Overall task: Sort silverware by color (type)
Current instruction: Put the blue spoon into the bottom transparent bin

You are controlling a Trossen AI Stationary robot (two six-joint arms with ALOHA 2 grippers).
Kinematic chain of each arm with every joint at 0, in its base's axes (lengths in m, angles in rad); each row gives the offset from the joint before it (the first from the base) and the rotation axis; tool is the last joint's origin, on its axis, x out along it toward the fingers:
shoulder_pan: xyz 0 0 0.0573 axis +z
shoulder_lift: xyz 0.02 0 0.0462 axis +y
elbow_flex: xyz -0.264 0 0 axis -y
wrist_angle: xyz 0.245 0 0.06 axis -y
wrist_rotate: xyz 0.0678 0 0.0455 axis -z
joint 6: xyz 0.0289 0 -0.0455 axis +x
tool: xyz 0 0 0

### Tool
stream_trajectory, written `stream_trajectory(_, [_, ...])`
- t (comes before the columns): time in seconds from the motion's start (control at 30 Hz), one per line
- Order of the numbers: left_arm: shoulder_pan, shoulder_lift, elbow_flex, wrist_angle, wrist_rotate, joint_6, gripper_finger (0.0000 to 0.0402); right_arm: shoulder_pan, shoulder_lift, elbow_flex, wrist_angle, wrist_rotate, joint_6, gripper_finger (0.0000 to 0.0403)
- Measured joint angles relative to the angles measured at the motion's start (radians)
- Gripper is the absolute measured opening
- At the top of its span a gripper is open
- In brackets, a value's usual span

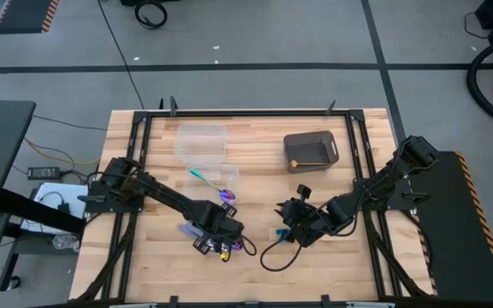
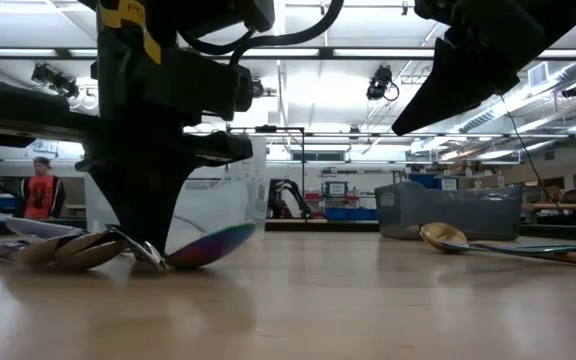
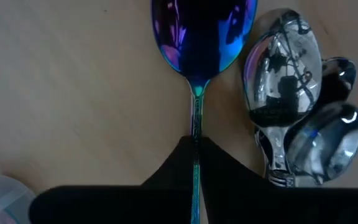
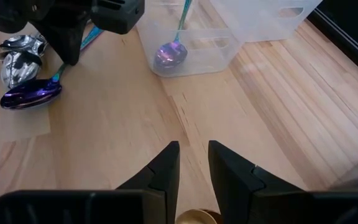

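The table [image 1: 144,257] carries a clear tub [image 4: 194,46] that already holds one iridescent spoon [image 4: 169,53]. Just beside that tub, the left gripper [image 3: 194,152] has its jaws clamped on the teal handle of a second iridescent spoon [image 3: 204,34]. Silver-headed spoons [image 3: 288,81] touch it there. Risk: the thin handle twists, or neighbours drag along. The right gripper [image 4: 193,163] waits near the tub, jaws slightly apart, empty.

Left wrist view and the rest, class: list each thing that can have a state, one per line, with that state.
Left gripper: shut on the iridescent spoon's handle.
Iridescent spoon: lying on the table, gripped.
Silver spoons: piled beside it, untouched.
Right gripper: fingers slightly apart, holding nothing.
Clear tub: open, holding one iridescent spoon.
Second clear tub: open, looks empty.
Grey bin: open, something gold inside.
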Motion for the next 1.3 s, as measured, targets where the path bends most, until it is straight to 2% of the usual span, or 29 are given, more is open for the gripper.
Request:
stream_trajectory(0.57, [0.002,-0.021,-0.004,-0.002,-0.035,0.008,0.0016,0.000,0.000,0.000,0.003,-0.001,-0.001,0.0095])
stream_trajectory(0.83, [0.004,-0.023,0.058,-0.107,-0.115,0.026,0.0016,0.000,0.000,0.000,0.003,-0.001,-0.001,0.0095])
stream_trajectory(1.3, [0.008,-0.061,0.180,-0.291,-0.114,-0.009,0.0015,0.000,0.000,0.000,-0.001,-0.003,-0.001,0.0095])
